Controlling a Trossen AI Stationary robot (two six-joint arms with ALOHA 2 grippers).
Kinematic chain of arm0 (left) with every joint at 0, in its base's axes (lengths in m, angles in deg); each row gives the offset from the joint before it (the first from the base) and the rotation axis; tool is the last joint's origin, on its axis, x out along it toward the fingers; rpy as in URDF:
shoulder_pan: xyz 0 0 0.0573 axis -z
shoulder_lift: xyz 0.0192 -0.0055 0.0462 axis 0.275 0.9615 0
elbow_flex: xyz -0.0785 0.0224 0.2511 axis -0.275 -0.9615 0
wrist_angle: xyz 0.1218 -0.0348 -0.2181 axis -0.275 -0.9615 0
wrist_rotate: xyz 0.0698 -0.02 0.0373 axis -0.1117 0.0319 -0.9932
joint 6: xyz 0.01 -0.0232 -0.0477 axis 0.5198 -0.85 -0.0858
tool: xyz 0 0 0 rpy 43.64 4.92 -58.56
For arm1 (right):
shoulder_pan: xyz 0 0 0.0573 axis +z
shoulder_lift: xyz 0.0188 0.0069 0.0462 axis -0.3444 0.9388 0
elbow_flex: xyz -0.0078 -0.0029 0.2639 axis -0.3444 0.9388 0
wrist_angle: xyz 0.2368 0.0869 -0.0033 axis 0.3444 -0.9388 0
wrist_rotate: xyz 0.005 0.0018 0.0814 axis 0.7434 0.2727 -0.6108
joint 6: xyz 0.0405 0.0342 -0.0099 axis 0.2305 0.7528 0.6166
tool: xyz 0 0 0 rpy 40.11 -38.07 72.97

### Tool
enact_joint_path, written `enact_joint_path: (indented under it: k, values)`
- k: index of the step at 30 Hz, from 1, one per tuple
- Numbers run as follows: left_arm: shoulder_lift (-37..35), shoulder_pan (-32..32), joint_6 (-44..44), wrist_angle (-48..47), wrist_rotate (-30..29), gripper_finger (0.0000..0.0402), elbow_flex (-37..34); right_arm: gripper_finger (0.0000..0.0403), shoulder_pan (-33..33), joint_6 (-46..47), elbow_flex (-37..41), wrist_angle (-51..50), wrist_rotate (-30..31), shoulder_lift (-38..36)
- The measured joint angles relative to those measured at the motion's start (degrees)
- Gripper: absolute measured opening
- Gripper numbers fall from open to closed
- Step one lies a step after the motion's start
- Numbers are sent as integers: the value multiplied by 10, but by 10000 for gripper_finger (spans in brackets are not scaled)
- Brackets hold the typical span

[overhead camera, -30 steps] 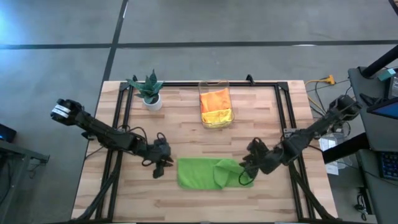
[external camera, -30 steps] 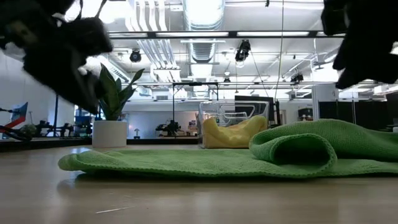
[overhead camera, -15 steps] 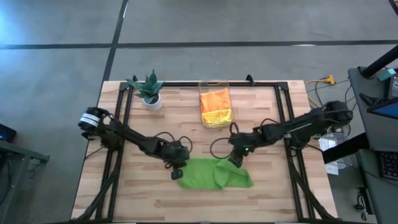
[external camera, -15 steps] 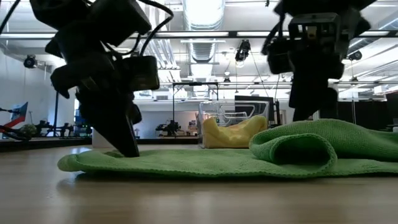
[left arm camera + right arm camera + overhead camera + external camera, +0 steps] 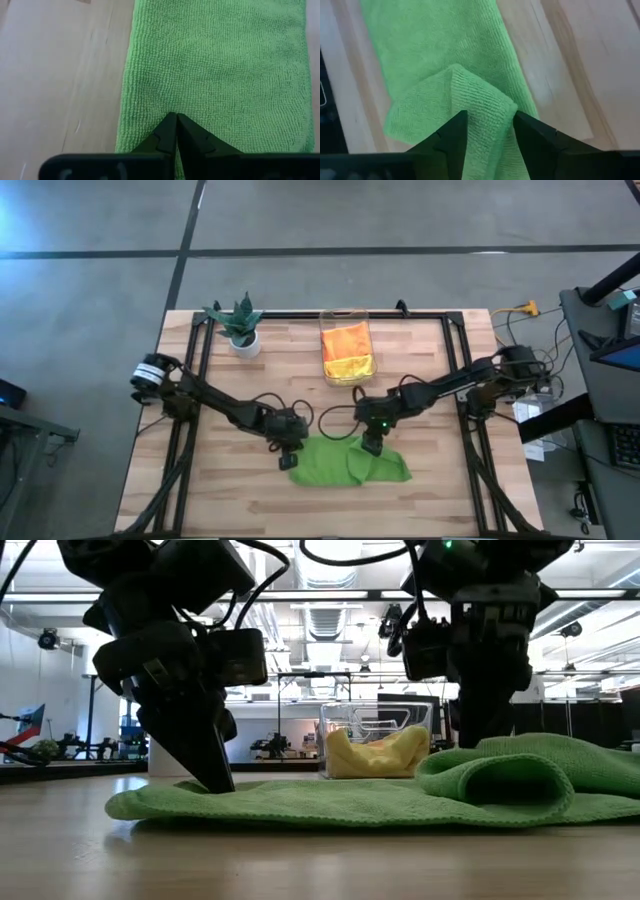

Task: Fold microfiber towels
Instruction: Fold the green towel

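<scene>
A lime green towel (image 5: 335, 465) lies flat on the wooden table near its front edge. Its right part is turned over into a raised fold (image 5: 500, 775). My left gripper (image 5: 288, 455) is shut, its tips down on the towel's left end. My right gripper (image 5: 372, 445) stands open over the raised fold, one finger on each side of it. An orange towel (image 5: 345, 338) and a yellow towel (image 5: 350, 367) sit in a clear bin (image 5: 368, 350) at the far middle. My left gripper has its shut fingertips (image 5: 175, 120) on the green towel near its left edge (image 5: 127, 125), slanting down from the table's left. The tips hide how much cloth lies between them. The towel stays flat on the table. My right gripper straddles the fold's ridge (image 5: 487, 107), slanting down from the far right. The cloth fills the gap between its fingers (image 5: 452, 132); I cannot tell whether they touch it.
A small potted plant (image 5: 240, 325) stands at the far left of the table. A black frame (image 5: 455, 350) runs along the table's edges. Bare wood lies left and right of the towel.
My left gripper has gone right and down onto the towel's left end. My right gripper has gone from the towel's right end toward the table's left, turning as it went, and come down over the raised fold. The towel's left end has slid slightly right.
</scene>
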Motion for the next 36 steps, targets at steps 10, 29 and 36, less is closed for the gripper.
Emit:
enact_joint_path:
  k: [10, 29, 36]
  values:
    - [-1, -2, 0, 4, -1, 1, -9, 16, 1, -24, 2, -105, 20, -20]
    - [-1, -2, 0, 1, 3, 1, -16, 9, 42, 40, 80, -306, 144, -238]
    - [-1, -2, 0, 2, 7, 1, -16, 9, 50, 76, 106, -324, 138, -286]
